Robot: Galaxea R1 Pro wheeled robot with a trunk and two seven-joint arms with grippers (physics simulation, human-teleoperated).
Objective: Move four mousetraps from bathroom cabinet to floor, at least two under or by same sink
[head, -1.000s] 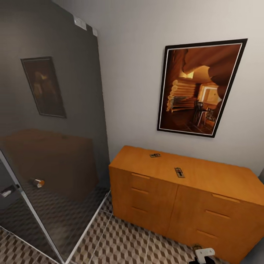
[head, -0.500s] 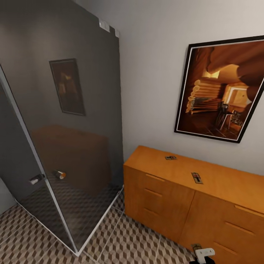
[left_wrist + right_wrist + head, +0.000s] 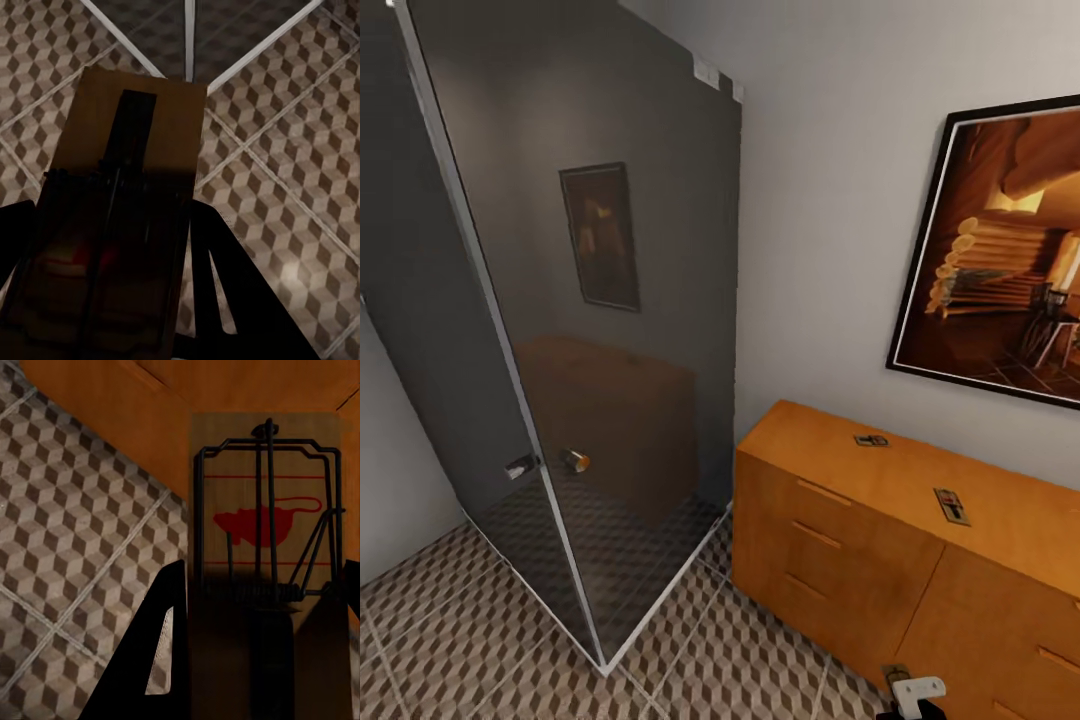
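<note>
1. Two mousetraps sat on the cabinet (image 3: 1000,520) top at right; a far one (image 3: 871,440) near the wall, a nearer one (image 3: 952,505) toward the front edge; both well apart.
2. Left gripper (image 3: 105,300) was clamped on a mousetrap (image 3: 120,202) above the bathroom floor (image 3: 292,150); right gripper (image 3: 255,660) was gripping another trap (image 3: 266,525) beside the cabinet front.
3. A glass shower enclosure (image 3: 590,300) stood at left, with its corner near the cabinet.
4. My guess at the risks: no sink showed, so dropping traps here might miss the sink rule; turning so close could clip the glass corner; a loose grip while moving could let a trap slip.
</note>
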